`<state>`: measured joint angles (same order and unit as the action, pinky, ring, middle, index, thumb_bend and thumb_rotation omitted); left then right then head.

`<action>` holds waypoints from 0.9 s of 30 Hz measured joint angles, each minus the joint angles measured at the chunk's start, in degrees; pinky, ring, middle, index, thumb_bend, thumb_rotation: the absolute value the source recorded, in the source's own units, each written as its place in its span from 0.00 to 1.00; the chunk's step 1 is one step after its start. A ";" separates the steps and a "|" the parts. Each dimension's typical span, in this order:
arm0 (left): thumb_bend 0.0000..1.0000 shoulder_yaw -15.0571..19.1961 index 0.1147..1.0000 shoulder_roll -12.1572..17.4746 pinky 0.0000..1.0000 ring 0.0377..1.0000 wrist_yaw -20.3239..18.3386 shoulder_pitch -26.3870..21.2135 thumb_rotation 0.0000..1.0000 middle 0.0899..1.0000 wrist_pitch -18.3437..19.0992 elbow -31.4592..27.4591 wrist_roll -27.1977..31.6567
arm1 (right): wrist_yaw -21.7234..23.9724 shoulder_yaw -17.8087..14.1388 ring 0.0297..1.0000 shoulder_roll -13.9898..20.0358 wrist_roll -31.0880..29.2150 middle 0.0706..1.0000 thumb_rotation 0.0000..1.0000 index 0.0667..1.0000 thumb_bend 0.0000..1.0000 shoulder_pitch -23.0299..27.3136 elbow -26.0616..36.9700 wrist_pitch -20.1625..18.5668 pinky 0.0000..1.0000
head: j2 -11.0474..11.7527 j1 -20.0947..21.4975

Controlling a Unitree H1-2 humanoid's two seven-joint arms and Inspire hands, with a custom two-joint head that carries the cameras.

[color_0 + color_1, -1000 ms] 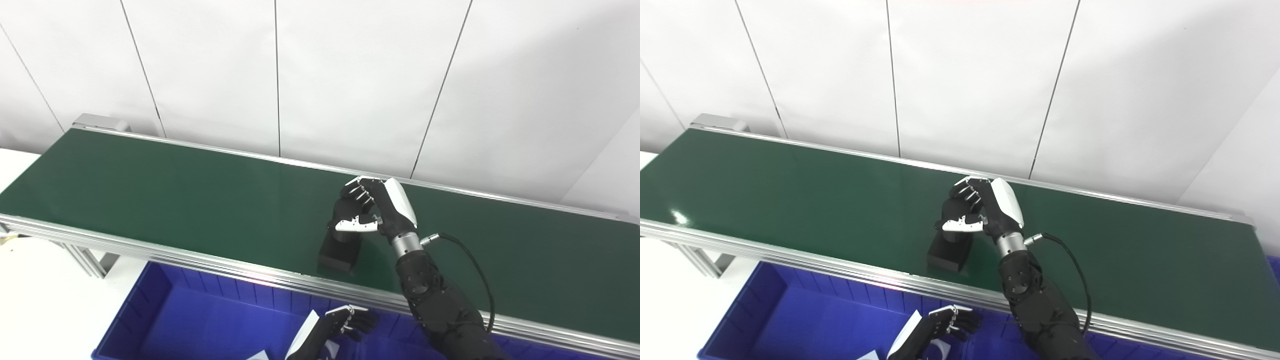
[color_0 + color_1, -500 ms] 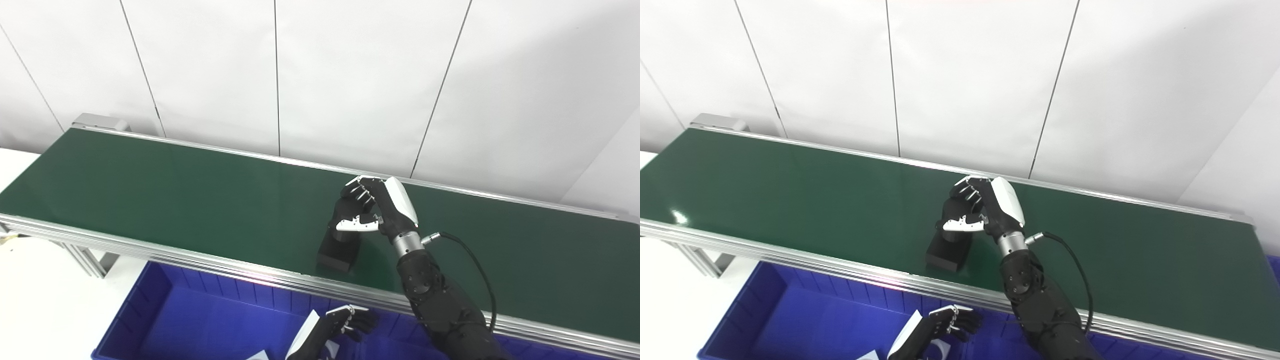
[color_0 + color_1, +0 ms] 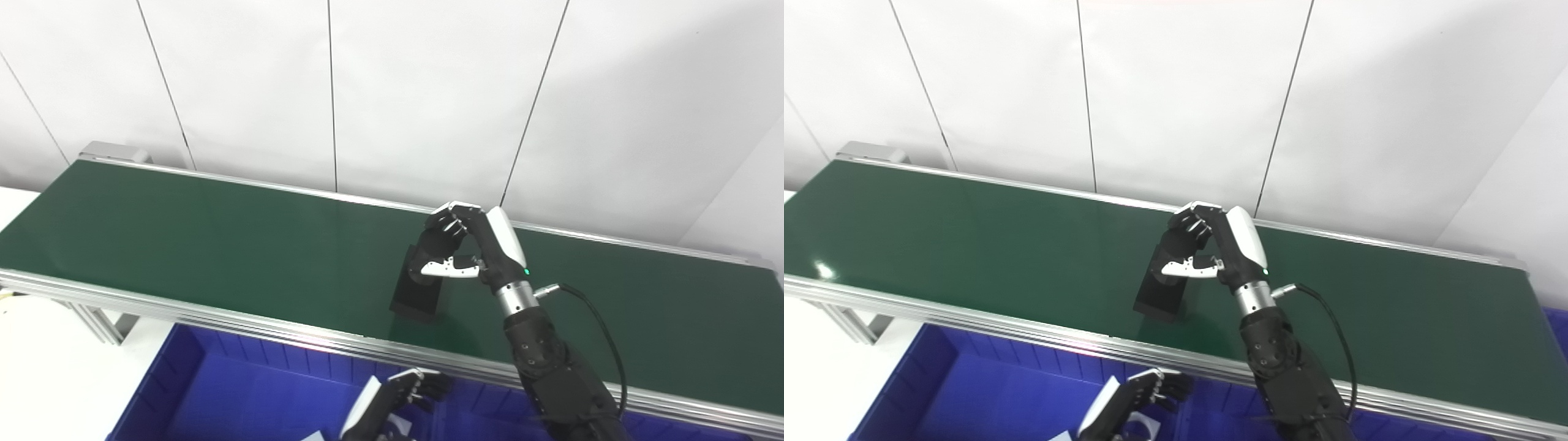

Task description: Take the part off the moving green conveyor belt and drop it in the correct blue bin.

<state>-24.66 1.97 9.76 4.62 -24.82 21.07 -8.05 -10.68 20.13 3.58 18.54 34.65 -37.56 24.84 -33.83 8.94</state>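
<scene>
the right hand point(image 3: 468, 251) is black with a glossy white shell over its back, a white plate along the thumb and pale tips on the fingers point(image 3: 450, 223). a small green light glows by a ribbed silver wrist collar. a black cable loops from the wrist to a matte black, bolted forearm. the left hand point(image 3: 398, 398) has the same black-and-white build.

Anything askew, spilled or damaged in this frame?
Nothing stands out. The right hand is shut on the black part, whose lower end is just clear of the green conveyor belt; the left hand waits over the blue bin.
</scene>
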 measured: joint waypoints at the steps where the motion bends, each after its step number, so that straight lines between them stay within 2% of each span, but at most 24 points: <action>1: 0.78 0.18 0.65 0.36 0.61 0.66 -0.12 -0.04 0.04 0.67 0.00 -0.13 0.12 | 0.21 -0.66 0.35 0.11 -0.09 0.40 0.00 0.48 0.52 -0.94 1.44 0.00 0.32 | -0.26 3.15; 2: 0.78 0.50 0.65 0.77 0.61 0.66 -0.46 -0.10 0.04 0.67 0.00 -0.20 0.46 | 0.36 -1.14 0.36 0.20 -0.04 0.40 0.00 0.48 0.52 -1.65 2.29 0.00 0.32 | -0.27 3.19; 3: 0.77 0.80 0.65 1.23 0.61 0.66 -0.91 -0.13 0.04 0.67 0.00 -0.27 1.05 | 0.58 -1.63 0.35 0.29 0.00 0.39 0.00 0.48 0.52 -2.35 2.91 -0.02 0.31 | -0.79 5.88; 5: 0.77 1.74 0.65 1.94 0.60 0.66 -2.02 -0.12 0.06 0.67 0.00 -0.53 2.32 | 0.89 -3.20 0.32 0.58 0.06 0.39 0.00 0.47 0.52 -4.35 5.61 -0.11 0.29 | -0.79 5.91; 10: 0.79 4.97 0.67 3.13 0.63 0.66 -5.93 -0.07 0.06 0.67 0.00 -1.82 5.68 | 1.17 -7.09 0.33 1.81 0.44 0.39 0.00 0.48 0.52 -8.51 13.03 -1.70 0.29 | -2.46 12.76; 17: 0.80 10.04 0.66 3.63 0.65 0.66 -11.80 0.34 0.08 0.65 0.00 -2.47 8.86 | 1.39 -11.99 0.31 5.86 1.41 0.39 0.00 0.48 0.52 -17.18 23.12 -3.62 0.26 | -3.96 18.29; 23: 0.80 13.63 0.67 4.08 0.61 0.67 -15.51 0.43 0.12 0.66 0.00 -4.14 10.20 | 1.62 -15.55 0.36 7.26 2.59 0.40 0.00 0.47 0.52 -25.80 28.63 -7.14 0.32 | -5.98 22.87; 27: 0.77 15.10 0.68 4.66 0.55 0.65 -18.22 0.46 0.11 0.68 0.00 -4.43 11.71 | 1.45 -17.82 0.35 7.02 2.88 0.39 0.00 0.48 0.52 -29.46 31.93 -9.96 0.31 | -7.21 24.81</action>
<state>-9.56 6.64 -8.46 5.08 -24.82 16.64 3.66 -9.23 2.31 10.60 21.42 5.19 -5.62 14.89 -41.04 33.75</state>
